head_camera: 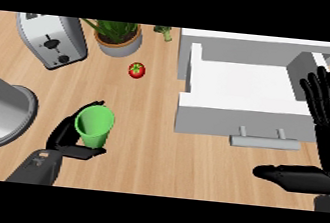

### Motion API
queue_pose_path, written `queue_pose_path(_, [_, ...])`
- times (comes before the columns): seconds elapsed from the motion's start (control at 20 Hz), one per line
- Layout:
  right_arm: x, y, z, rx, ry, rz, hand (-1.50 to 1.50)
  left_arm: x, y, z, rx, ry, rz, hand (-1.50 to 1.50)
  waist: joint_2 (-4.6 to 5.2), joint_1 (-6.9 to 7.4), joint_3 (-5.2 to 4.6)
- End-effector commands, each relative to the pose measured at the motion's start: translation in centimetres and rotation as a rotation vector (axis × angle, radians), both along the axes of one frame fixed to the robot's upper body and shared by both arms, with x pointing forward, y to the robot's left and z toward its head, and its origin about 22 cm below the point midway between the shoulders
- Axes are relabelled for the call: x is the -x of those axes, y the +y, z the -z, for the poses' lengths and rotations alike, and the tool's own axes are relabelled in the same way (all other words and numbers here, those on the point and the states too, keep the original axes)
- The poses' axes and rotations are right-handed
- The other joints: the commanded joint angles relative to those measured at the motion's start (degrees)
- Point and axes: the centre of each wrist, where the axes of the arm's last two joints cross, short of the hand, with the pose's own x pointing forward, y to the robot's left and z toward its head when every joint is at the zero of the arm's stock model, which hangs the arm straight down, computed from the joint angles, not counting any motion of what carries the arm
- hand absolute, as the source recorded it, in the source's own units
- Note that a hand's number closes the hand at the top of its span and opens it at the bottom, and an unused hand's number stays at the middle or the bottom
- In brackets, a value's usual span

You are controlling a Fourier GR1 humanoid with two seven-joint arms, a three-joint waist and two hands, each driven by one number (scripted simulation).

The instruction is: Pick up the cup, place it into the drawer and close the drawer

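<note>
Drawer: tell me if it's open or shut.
Open: the drawer is pulled out from its white cabinet, its bare inside showing, handle toward the robot.

Left robot hand [67, 137] is curled round a green cup [95, 126], tilted, over the wooden table [156, 153]. White drawer [240, 90] stands open. Right robot hand [326, 129] is beside the drawer, fingers straight. Toaster [53, 40], tomato [136, 70] and potted plant [118, 36] lie behind.

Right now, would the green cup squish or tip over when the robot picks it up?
The green cup looks stiff, since its round rim keeps shape inside the left hand. It seems thin and probably light. It narrows towards the base, so it might tip easily if set down carelessly.
</note>
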Motion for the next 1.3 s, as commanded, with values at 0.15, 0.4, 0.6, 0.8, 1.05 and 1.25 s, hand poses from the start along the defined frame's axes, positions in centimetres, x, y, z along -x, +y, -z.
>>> queue_pose_path(0.15, [-0.3, 0.0, 0.2, 0.002, 0.012, 0.008, -1.5, 0.2, -1.0, 0.4, 0.276, -0.064, 0.164, 1.5, -0.01, 0.16, -0.04])
queue_pose_path(0.4, [0.2, 0.4, -0.2, 0.002, 0.01, 0.007, -1.5, -1.8, -1.6, -1.1, 0.349, -0.092, 0.189, 1.5, -0.23, 0.12, -0.03])
queue_pose_path(0.6, [0.9, 0.5, 1.2, 0.017, 0.02, 0.004, -1.5, -1.4, -0.1, -1.3, 0.322, -0.201, -0.025, 1.5, -0.16, 0.37, 0.01])
queue_pose_path(0.8, [-0.2, -0.3, -0.4, 0.003, -0.012, 0.022, -1.5, -0.4, -0.3, -0.4, 0.261, -0.259, -0.398, 1.5, -0.1, 1.08, 0.01])
queue_pose_path(1.05, [-0.1, -1.4, 0.1, 0.031, 0.02, 0.032, -1.5, -1.7, 1.0, -2.1, 0.296, -0.363, -0.39, 1.5, -0.43, 1.15, 0.15])
queue_pose_path(1.25, [0.2, -0.3, -0.5, 0.011, 0.006, 0.034, -1.5, -4.0, -1.5, -3.6, 0.309, -0.421, -0.364, 1.5, -0.54, 0.99, 0.16])
